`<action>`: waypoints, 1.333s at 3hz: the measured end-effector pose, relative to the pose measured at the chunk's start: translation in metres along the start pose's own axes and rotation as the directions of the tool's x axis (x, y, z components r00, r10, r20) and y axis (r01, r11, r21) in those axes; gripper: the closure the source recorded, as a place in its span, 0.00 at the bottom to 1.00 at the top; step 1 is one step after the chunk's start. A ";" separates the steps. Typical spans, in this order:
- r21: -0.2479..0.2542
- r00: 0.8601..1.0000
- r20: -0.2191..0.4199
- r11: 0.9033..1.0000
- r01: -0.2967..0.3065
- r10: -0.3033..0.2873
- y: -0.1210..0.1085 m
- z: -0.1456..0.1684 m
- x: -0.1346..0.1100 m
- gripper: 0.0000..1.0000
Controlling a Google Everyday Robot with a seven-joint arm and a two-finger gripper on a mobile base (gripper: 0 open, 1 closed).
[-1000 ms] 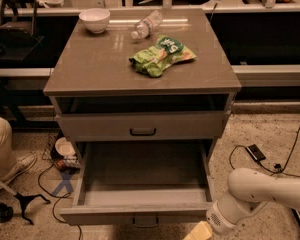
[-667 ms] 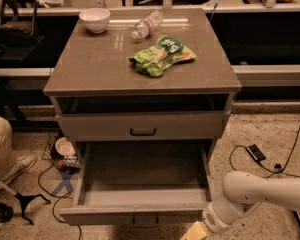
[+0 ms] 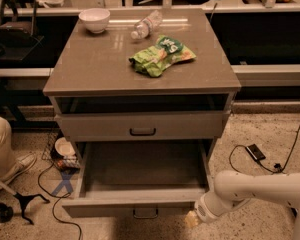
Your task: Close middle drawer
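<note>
The middle drawer (image 3: 140, 174) is pulled far out of the grey-beige cabinet. Its deep plain box is empty, and its front panel (image 3: 105, 209) carries a small dark bar handle (image 3: 145, 213). My gripper (image 3: 192, 219) is at the end of the white arm (image 3: 255, 189), low on the right. It sits at the right end of the drawer's front panel, close to or touching it. The shut top drawer front (image 3: 140, 126) is above.
On the cabinet top (image 3: 90, 64) are a white bowl (image 3: 94, 19), a lying plastic bottle (image 3: 146, 25) and a green snack bag (image 3: 161, 56). A person's leg and shoe (image 3: 5, 156), cables and a bowl (image 3: 65, 148) are on the floor at left. A cable and a small device (image 3: 255, 152) lie at right.
My gripper and arm have moved a little down and left, toward the right end of the drawer's front panel. The drawer has moved in a little.
</note>
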State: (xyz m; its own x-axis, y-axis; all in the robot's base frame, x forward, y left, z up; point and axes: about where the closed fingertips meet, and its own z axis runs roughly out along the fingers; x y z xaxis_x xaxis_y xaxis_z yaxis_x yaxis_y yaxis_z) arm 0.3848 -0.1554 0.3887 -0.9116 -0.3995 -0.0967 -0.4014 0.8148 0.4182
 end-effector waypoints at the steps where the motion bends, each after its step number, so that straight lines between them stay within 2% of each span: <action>1: 0.000 1.000 0.000 1.000 0.000 0.000 0.000 0.000 0.000 0.94; 2: -0.001 1.000 -0.001 1.000 0.000 0.000 0.000 0.001 0.000 1.00; 3: 0.019 1.000 0.030 1.000 -0.006 0.005 -0.011 0.003 -0.012 1.00; 4: 0.089 0.992 0.122 0.996 -0.031 0.020 -0.038 -0.006 -0.049 1.00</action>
State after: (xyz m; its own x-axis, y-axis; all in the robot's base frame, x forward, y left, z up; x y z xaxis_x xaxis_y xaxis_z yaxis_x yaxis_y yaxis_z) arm 0.4451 -0.1692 0.3828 -0.9234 -0.3292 -0.1975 -0.3794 0.8610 0.3387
